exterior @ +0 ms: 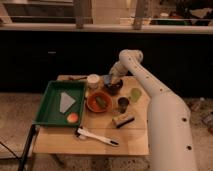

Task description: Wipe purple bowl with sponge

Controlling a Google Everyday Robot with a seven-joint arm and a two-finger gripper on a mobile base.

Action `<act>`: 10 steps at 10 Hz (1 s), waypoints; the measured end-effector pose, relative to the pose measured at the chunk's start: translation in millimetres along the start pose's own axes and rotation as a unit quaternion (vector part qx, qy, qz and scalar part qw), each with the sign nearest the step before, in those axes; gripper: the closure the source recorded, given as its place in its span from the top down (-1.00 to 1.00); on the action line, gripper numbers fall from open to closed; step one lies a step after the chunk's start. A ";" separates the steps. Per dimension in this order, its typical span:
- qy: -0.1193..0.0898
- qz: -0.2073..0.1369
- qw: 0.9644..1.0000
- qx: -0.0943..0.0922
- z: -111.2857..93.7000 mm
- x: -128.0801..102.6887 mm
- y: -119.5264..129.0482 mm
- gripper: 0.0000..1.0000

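The purple bowl (115, 88) sits at the back middle of the wooden table (135, 142), just behind the orange bowl. My gripper (111, 80) reaches down from the white arm (131, 57) onto the bowl's left rim. It is shut on the sponge (106, 79), a small light blue-grey piece that sits at the bowl's far-left edge. The arm hides part of the bowl's far side.
An orange bowl (98, 101) holds something green. Around it stand a white cup (93, 80), a small dark cup (123, 103) and a yellow-green cup (135, 94). A tan block (123, 120) and a white brush (96, 136) lie in front. A green tray (50, 111) at the left holds a grey sheet (66, 101) and an orange fruit (73, 118).
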 end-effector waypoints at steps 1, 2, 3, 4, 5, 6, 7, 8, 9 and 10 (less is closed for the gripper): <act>-0.002 -0.006 1.000 -0.007 -0.8 -1.7 5.6 -1.00; -0.004 -0.011 1.000 -0.011 -1.4 -3.0 10.7 -1.00; -0.004 -0.013 1.000 -0.013 -3.8 -2.0 14.3 -1.00; -0.002 -0.010 1.000 -0.013 -8.1 5.0 17.8 -1.00; 0.001 -0.006 1.000 -0.011 -13.4 13.1 19.7 -1.00; 0.005 0.001 1.000 -0.008 -19.1 22.0 20.5 -1.00; 0.009 0.009 1.000 -0.004 -25.6 30.5 19.8 -1.00; 0.013 0.015 1.000 -0.002 -27.9 35.1 18.8 -1.00; 0.017 0.021 1.000 0.002 -30.5 39.9 15.6 -1.00; 0.020 0.028 0.999 0.008 -31.4 44.8 11.2 -1.00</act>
